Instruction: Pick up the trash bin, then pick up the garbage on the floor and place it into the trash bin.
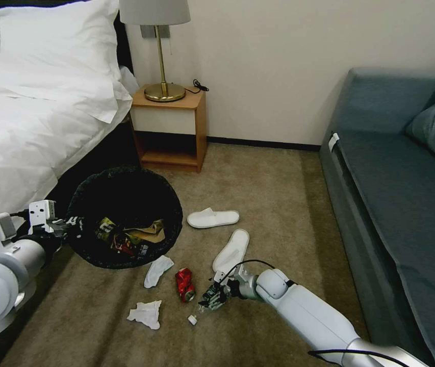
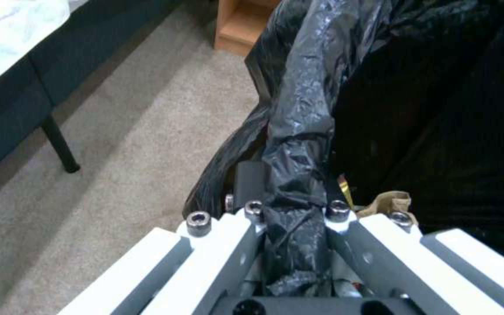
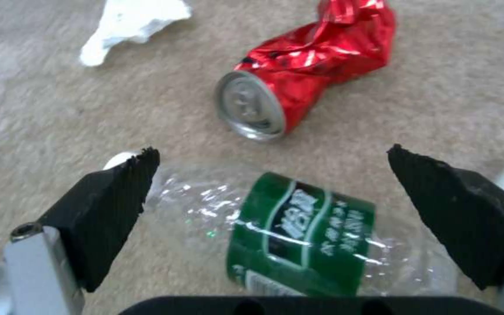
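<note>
The trash bin [image 1: 123, 191], lined with a crinkled black bag [image 2: 310, 109], hangs tilted just above the carpet by the bed. My left gripper [image 1: 72, 224] [image 2: 290, 210] is shut on its rim. Wrappers and a brown paper bag [image 1: 148, 233] lie inside. On the floor, my right gripper [image 1: 212, 298] [image 3: 271, 154] stands open over a clear bottle with a green label [image 1: 203, 306] [image 3: 299, 232], one finger on each side, not touching it. A crushed red can [image 1: 184, 284] [image 3: 304, 78] lies beside the bottle. Two white tissues [image 1: 146, 312] [image 1: 157, 270] and two white slippers [image 1: 212, 217] [image 1: 231, 250] are nearby.
A white bed [image 1: 33, 117] fills the left, with a dark bed leg [image 2: 59, 144] close to the bin. A wooden nightstand [image 1: 169, 127] with a brass lamp stands against the far wall. A grey-blue sofa [image 1: 401, 193] runs along the right. Open carpet lies between them.
</note>
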